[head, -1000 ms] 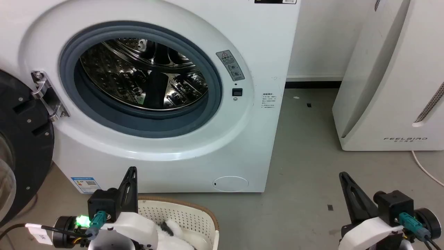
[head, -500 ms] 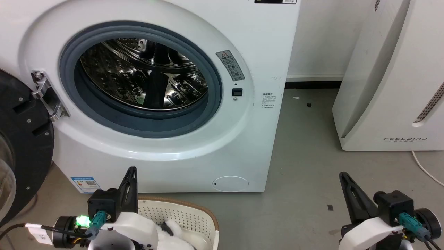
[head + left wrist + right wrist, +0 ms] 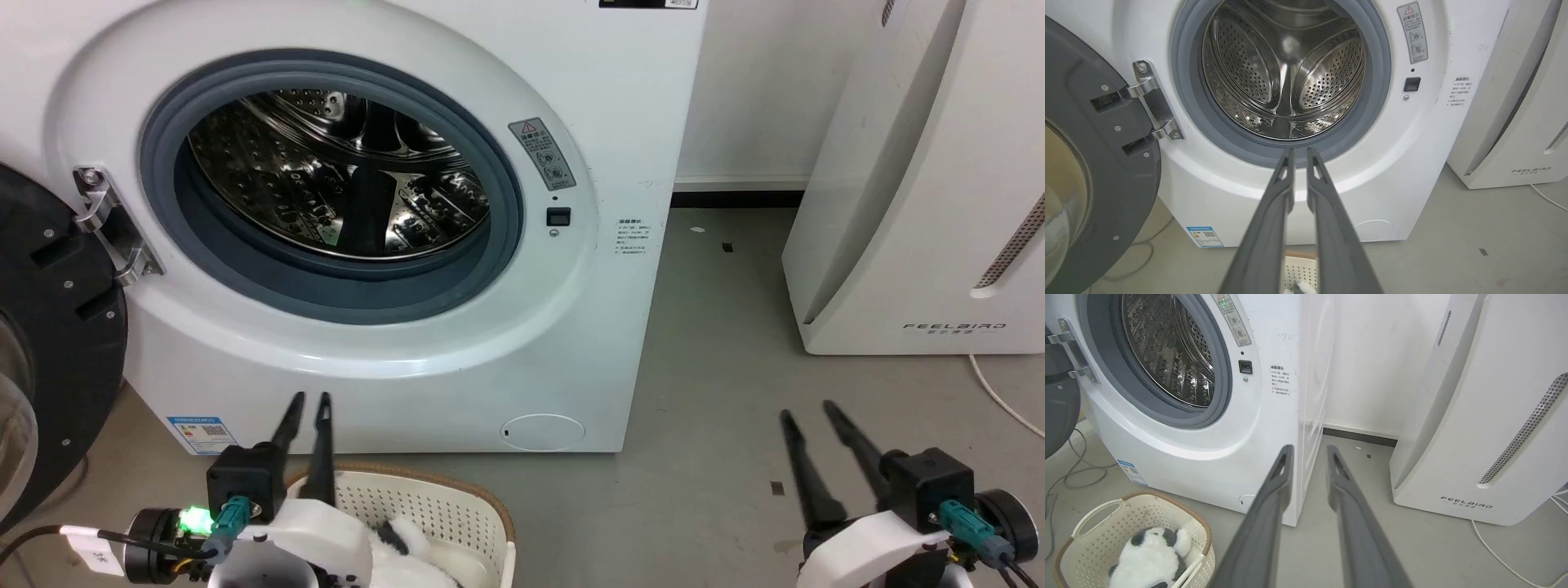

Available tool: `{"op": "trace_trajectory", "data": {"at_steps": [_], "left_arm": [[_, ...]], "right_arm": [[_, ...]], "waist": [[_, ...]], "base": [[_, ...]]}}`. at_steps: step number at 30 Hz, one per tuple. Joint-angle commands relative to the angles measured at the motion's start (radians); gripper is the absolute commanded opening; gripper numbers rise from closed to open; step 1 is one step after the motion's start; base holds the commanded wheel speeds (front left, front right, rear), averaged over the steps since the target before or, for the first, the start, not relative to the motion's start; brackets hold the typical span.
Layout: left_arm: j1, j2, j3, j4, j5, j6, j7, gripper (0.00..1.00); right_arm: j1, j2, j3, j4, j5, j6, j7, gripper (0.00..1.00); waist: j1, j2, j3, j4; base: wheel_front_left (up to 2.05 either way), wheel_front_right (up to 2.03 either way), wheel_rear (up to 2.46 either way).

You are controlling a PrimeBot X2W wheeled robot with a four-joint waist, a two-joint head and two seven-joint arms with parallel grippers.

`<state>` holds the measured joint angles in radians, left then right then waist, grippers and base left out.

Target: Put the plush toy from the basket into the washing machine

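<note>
Held the left gripper (image 3: 311,398) narrowly parted and empty, long dark fingers raised above the cream perforated plastic basket with the brown woven-look rim (image 3: 457,483) and aimed at the lower front of the large white front-loading washing machine (image 3: 620,122). Held the right gripper (image 3: 807,410) a little wider, likewise empty, over bare grey floor (image 3: 718,392) well to the right, between the washer and the white slanted appliance (image 3: 922,204). Gripped nothing yet: left the fluffy black-and-white panda plush toy (image 3: 1149,555) lying in the basket, on the floor near the washer's front. Found the dark round door (image 3: 49,327) swung open to the left and the perforated steel drum (image 3: 326,180) empty as far as could be seen. Judged the task barely begun: reaching down, grasping, lifting and carrying to the round port all to come, most likely work for the left arm.
</note>
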<state>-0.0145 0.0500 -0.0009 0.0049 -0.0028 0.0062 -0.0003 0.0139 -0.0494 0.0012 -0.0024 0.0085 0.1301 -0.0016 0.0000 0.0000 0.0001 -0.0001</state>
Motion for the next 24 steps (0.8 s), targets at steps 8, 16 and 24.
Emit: {"op": "trace_trajectory", "data": {"at_steps": [8,16,24], "left_arm": [[-0.005,0.000,-0.008,0.010,-0.008,0.014,-0.018,1.00],[-0.028,0.000,-0.016,0.053,-0.015,0.014,-0.034,1.00],[-0.077,0.001,-0.021,0.149,-0.029,0.000,-0.051,1.00]], "right_arm": [[0.001,0.000,-0.009,-0.010,0.030,0.000,-0.018,1.00],[-0.004,0.000,-0.015,-0.021,0.061,0.000,-0.034,1.00],[-0.020,0.000,-0.020,-0.034,0.082,0.000,-0.051,1.00]], "waist": [[0.0000,0.0000,0.004,0.000],[0.0000,0.0000,0.022,-0.002],[0.0000,0.0000,0.063,-0.010]], "base": [[0.00,0.00,0.00],[0.00,0.00,0.00],[0.00,0.00,0.00]]}}
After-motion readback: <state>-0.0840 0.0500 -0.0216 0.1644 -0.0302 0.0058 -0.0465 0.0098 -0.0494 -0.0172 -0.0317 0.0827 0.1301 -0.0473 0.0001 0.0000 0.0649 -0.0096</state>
